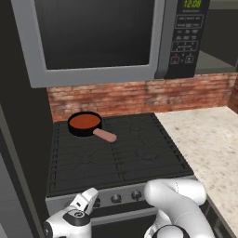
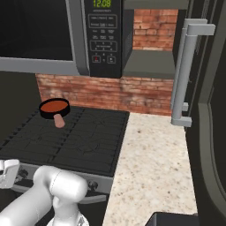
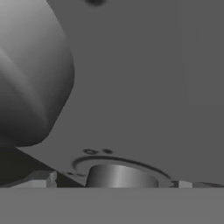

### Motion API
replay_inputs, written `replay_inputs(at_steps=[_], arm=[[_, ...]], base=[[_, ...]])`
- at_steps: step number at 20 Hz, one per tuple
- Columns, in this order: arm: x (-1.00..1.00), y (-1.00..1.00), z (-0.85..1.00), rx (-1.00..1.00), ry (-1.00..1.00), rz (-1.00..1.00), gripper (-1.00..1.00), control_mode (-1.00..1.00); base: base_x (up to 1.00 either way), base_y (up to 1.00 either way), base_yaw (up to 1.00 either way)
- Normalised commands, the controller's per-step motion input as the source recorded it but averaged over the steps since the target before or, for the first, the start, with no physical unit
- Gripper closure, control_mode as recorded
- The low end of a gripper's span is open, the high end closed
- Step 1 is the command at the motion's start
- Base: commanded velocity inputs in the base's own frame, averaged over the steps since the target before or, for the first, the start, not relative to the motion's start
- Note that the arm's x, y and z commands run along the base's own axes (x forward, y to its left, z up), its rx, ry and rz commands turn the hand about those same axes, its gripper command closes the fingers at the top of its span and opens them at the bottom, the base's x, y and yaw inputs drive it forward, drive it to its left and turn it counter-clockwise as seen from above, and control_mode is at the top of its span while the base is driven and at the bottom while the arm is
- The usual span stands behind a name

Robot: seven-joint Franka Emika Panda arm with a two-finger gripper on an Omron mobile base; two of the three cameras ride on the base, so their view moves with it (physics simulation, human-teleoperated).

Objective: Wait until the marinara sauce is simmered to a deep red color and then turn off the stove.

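1. Waiting for the sauce to simmer is the step I judge to be in hand: the gripper sits low at the near left of the stove, right against its silver front panel, by the leftmost knob.
2. In the hand view a round knob lies just ahead, low in the picture, with a big grey rounded shape at upper left, which I cannot identify.
3. The pincer stands fully spread and holds nothing.
4. The marinara sauce sits in the black skillet on the far left burner, handle pointing near and right. It looks orange-red; whether it is deep enough I cannot say for sure.
5. Next I would centre the fingers around that knob, close, and twist it off, once the colour is right.
6. Hard to make out: which burner this knob serves, any flame, and the fingertips themselves, cut off at the bottom of the hand view.
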Motion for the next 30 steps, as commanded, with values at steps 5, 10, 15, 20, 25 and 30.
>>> replay_inputs(at_steps=[5,10,15,20,25,30], arm=[[0.05,0.01,-0.08,0.0,0.0,0.0,-1.0,-1.0],[0.0,0.0,0.0,0.0,0.0,0.0,-1.0,-1.0],[0.0,0.0,0.0,0.0,0.0,0.0,-1.0,-1.0],[0.0,0.0,0.0,0.0,0.0,0.0,-1.0,-1.0],[0.0,0.0,0.0,0.0,0.0,0.0,-1.0,-1.0],[0.0,0.0,0.0,0.0,0.0,0.0,-1.0,-1.0]], base=[[0.0,0.0,0.0],[0.0,0.0,0.0],[0.0,0.0,0.0],[0.0,0.0,0.0],[0.0,0.0,0.0],[0.0,0.0,0.0]])
